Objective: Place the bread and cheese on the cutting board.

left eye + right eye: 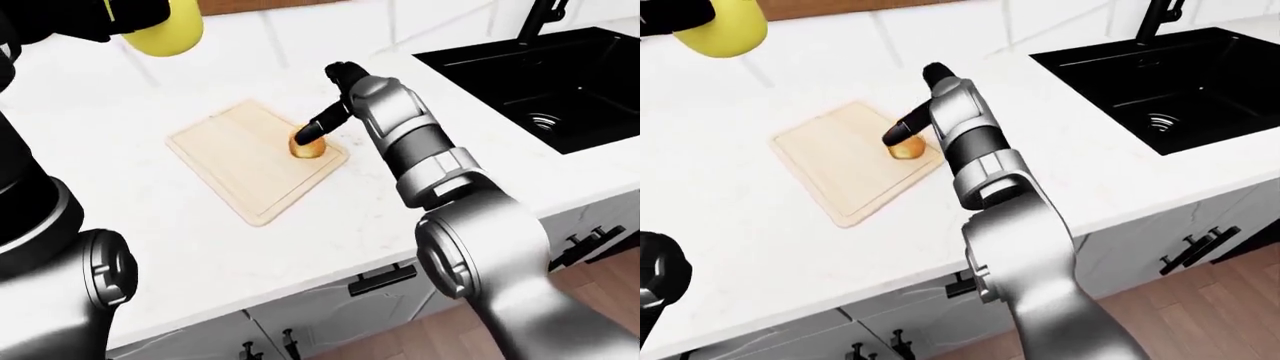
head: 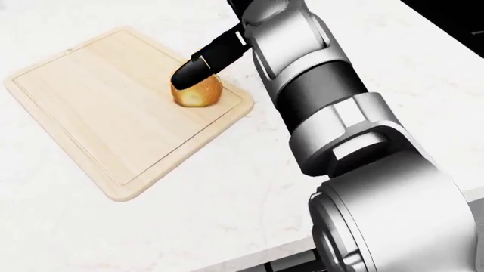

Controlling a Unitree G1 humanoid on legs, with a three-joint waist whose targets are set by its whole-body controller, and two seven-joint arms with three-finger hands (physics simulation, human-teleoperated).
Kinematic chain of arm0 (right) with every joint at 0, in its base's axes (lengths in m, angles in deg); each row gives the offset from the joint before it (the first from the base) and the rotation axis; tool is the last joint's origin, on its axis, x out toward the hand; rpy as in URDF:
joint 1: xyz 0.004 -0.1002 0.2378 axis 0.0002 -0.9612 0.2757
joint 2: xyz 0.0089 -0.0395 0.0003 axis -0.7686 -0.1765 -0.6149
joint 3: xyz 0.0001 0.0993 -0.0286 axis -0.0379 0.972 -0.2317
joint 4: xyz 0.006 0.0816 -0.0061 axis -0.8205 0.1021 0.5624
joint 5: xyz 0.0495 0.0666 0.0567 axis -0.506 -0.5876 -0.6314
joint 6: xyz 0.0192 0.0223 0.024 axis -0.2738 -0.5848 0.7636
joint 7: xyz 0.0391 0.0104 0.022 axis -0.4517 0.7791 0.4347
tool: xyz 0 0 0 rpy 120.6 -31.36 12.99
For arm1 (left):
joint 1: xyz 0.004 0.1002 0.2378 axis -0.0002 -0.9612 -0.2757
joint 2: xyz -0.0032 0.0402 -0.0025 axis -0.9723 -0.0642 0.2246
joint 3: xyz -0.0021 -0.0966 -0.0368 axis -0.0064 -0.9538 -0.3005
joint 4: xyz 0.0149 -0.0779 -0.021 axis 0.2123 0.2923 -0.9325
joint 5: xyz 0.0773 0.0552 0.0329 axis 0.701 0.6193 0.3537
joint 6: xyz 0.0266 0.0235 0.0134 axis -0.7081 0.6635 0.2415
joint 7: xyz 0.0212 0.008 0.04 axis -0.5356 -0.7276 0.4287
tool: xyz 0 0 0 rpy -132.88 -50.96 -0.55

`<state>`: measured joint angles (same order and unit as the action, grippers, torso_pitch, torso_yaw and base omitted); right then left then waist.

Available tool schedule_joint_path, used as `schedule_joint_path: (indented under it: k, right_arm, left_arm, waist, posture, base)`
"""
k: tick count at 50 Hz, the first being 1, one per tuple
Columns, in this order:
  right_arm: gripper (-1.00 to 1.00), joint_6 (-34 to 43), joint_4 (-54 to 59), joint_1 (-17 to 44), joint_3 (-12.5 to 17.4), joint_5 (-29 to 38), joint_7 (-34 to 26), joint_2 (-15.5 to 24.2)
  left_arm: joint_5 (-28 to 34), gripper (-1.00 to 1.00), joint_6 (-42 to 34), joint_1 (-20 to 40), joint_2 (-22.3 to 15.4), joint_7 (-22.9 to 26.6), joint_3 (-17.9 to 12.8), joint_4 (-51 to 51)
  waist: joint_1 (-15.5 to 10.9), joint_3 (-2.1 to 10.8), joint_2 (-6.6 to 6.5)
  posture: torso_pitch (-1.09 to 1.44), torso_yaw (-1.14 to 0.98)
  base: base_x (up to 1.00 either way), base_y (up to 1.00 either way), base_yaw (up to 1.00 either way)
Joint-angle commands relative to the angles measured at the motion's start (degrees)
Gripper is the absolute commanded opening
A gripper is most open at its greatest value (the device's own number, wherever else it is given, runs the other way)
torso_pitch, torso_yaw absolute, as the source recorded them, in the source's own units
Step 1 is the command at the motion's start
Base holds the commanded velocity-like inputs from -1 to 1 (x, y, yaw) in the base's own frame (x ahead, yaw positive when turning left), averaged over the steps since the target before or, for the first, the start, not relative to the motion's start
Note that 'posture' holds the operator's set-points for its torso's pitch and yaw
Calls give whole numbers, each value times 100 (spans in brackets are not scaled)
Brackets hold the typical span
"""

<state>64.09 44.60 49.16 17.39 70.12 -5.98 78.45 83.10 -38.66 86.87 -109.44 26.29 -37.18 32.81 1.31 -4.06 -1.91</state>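
Bread [image 2: 198, 90] sits on cutting board [image 2: 98, 113], near the board's right-hand corner in head view, close to the edge but fully on the wood. It's a roundish golden roll, so no clear long axis; paler cut or torn face turned toward bottom of head view

Right hand [image 2: 202, 63] reaches in from upper right of head view. One dark finger [image 2: 189, 72] lies over the top of the roll, tip pointing down-left. Other fingers are hidden behind the forearm, so can't tell if the hand grips the roll or only rests on it

Board: pale wood, rounded corners, groove round the rim. Lies flat on white marbled worktop [image 2: 249, 192], turned at an angle; long axis runs from upper left to lower right in left-eye view

Left hand [image 1: 105, 15] is at top left of left-eye view, dark, raised above the worktop, clenched round a yellow rounded thing, prob. the cheese [image 1: 168, 31]. Cheese sticks out to the right of the hand and is well apart from the board

Black sink [image 1: 560, 82] set in the worktop at upper right of left-eye view, with a dark tap [image 1: 535, 19] at its upper edge. White cupboards with black handles [image 1: 383, 279] below the worktop edge; wooden floor [image 1: 400, 345] at bottom
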Motion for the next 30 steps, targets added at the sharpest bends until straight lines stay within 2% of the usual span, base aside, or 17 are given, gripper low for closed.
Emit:
schedule_joint_path:
  k: [1,7,12,15,22,25,30]
  right_arm:
    - [100,-162,-260,262,15,-37,37,66]
    - [100,-186,-522,393,130,-230,160,249]
    - [100,-8,-939,431,168,-415,211,452]
    - [100,171,-1288,410,221,-574,267,572]
    - [100,748,-2283,398,168,-721,368,796]
    - [100,963,-2661,371,172,-755,404,870]
    - [100,1107,-3185,210,309,-949,506,984]
  left_arm:
    - [64,-100,165,206,-64,-36,-59,-146]
    - [117,-100,176,312,39,-21,73,-85]
    - [186,-100,618,273,339,-72,176,410]
    - [308,-100,1133,563,521,-85,440,1276]
    - [754,-100,2376,1190,1029,-45,765,3418]
    - [940,-100,3003,1445,1237,-74,788,4367]
    - [1195,-100,3655,1786,1545,-140,804,5404]
  waist:
    - [3,206,-40]
    - [3,183,-29]
    - [-19,157,1]
    - [-43,166,30]
    - [-103,198,120]
    - [-128,206,148]
    - [-139,215,192]
  posture:
    - [0,0]
    - [0,0]
    - [0,0]
    - [0,0]
    - [0,0]
    - [0,0]
    - [0,0]
  base:
    - [0,0,0]
    - [0,0,0]
    - [0,0,0]
    - [0,0,0]
    - [0,0,0]
    - [0,0,0]
    - [0,0,0]
